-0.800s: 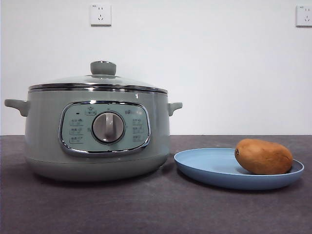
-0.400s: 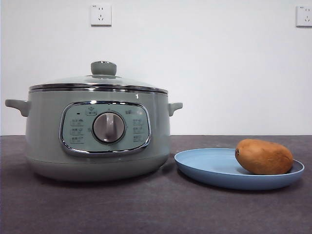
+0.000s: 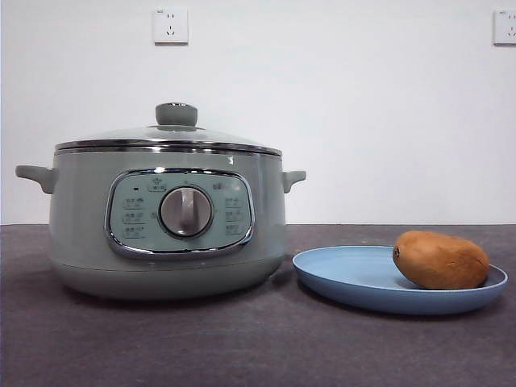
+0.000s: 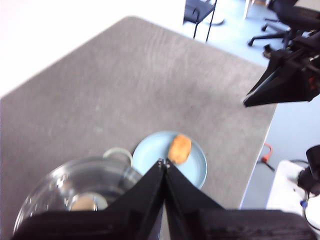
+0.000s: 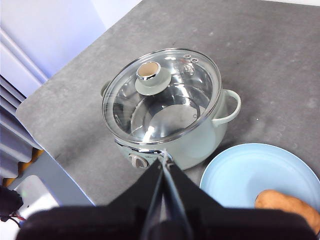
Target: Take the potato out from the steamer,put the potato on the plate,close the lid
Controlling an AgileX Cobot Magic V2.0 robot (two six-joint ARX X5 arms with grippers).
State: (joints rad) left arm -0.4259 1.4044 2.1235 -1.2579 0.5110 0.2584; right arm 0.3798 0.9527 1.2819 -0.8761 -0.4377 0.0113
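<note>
Jaws: left gripper [image 4: 164, 163] and right gripper [image 5: 164, 162] both closed, empty, high above table.
Brown oval potato [image 3: 440, 260]: on shallow light-blue plate [image 3: 347, 282], right side.
Domed glass lid [image 3: 168, 137]: seated on sage-green steamer [image 3: 168, 216].
Change: everything sits slightly rightward in the front view; layout unchanged.

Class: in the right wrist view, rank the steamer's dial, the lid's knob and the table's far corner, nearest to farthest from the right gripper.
From the right gripper:
1. Dial, just beside the jaw tips.
2. Lid knob, on top of the lid.
3. Table's far corner, beyond the steamer.

left end effector [image 4: 164, 165]: matte black, two tapering wedge jaws | right end effector [image 5: 163, 164]: matte black, same wedge shape
</note>
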